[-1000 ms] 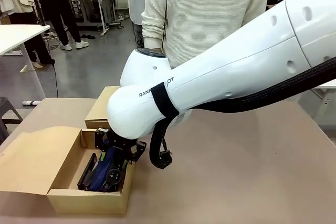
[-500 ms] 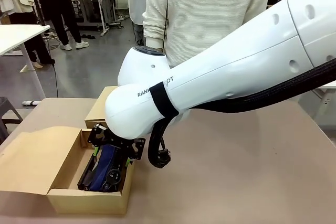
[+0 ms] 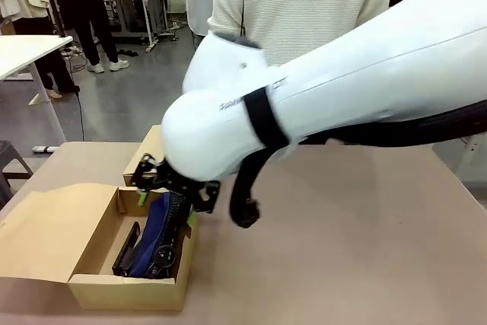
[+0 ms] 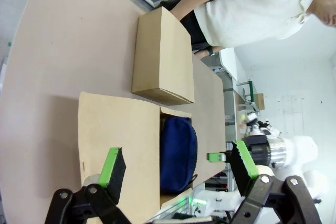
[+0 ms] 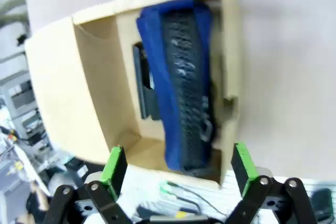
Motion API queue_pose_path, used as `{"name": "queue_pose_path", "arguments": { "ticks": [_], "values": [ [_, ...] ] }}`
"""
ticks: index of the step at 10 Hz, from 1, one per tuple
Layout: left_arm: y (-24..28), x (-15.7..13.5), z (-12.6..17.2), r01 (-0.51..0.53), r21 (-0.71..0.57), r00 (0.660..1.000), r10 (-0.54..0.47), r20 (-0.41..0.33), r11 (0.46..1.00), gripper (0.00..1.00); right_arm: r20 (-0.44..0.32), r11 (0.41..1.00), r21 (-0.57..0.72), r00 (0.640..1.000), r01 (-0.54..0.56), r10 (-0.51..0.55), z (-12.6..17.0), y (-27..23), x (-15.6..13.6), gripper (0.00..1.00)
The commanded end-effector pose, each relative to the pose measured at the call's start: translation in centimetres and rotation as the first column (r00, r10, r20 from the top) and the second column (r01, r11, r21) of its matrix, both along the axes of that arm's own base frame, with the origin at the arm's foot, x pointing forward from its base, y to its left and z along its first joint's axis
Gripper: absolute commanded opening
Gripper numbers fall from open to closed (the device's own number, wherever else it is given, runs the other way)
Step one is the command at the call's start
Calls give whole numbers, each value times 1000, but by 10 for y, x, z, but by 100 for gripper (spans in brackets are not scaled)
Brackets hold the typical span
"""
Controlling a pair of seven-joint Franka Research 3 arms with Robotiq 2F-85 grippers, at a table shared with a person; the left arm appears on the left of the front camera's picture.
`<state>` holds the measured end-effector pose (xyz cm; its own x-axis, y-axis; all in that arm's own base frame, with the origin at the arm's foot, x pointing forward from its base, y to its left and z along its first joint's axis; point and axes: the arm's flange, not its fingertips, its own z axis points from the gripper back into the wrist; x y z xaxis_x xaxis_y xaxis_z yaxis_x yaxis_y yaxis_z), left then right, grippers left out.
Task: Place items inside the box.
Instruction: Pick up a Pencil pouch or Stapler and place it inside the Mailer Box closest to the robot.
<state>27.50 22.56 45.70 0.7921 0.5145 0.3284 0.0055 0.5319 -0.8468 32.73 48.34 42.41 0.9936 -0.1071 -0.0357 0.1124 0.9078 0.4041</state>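
The box (image 3: 125, 291) stands open at the table's front left, its lid flap (image 3: 46, 234) folded out to the left. Inside lie a navy-blue pouch (image 3: 156, 234) and a black stapler (image 3: 127, 249). My right gripper (image 3: 166, 207) hovers open just above the box's far end, holding nothing. The right wrist view looks straight down past my right gripper (image 5: 177, 163) at the pouch (image 5: 184, 77), the stapler (image 5: 144, 93) and the box wall (image 5: 89, 93). My left gripper (image 4: 177, 163) is open and holds nothing, well back from the box (image 4: 118, 145) and the pouch (image 4: 177, 153).
A smaller shut cardboard box (image 3: 148, 159) sits right behind the open one, and the left wrist view shows that smaller box (image 4: 160, 59) too. A person in a cream sweater (image 3: 304, 13) stands at the far edge. The table's right half is bare.
My right gripper has lifted up out of the box and stands open. The navy pouch stays lying inside. The right arm has swung upward.
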Motion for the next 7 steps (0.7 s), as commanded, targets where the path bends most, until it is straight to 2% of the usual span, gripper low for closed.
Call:
{"name": "queue_pose_path", "arguments": {
  "ticks": [1, 2, 3, 4, 5, 6, 7],
  "values": [
    [-1, 0, 0, 4, -9, 1000, -3, 29, 1000, 100, -6, 993, 31, 993, -116, 116, 33, -88, -25, 100],
    [-1, 0, 0, 4, -9, 1000, -3, 29, 1000, 100, -24, 981, 120, 988, -150, 154, 45, -126, -34, 100],
    [-1, 0, 0, 4, -9, 1000, -3, 29, 1000, 100, -24, 966, 210, 986, -155, 163, 46, -159, -40, 100],
    [-1, 0, 0, 4, -9, 1000, -3, 29, 1000, 100, -11, 950, 274, 987, -151, 160, 40, -173, -40, 100],
    [-1, 0, 0, 4, -9, 1000, -3, 29, 1000, 100, -65, 963, 262, 994, -64, 84, 28, -163, -37, 100],
    [-1, 0, 0, 4, -9, 1000, -3, 29, 1000, 100, 10, 968, 208, 990, -140, 141, 55, -140, -37, 100],
    [-1, 0, 0, 4, -9, 1000, -3, 29, 1000, 100, 10, 968, 208, 990, -140, 141, 55, -140, -37, 100]
  ]
}}
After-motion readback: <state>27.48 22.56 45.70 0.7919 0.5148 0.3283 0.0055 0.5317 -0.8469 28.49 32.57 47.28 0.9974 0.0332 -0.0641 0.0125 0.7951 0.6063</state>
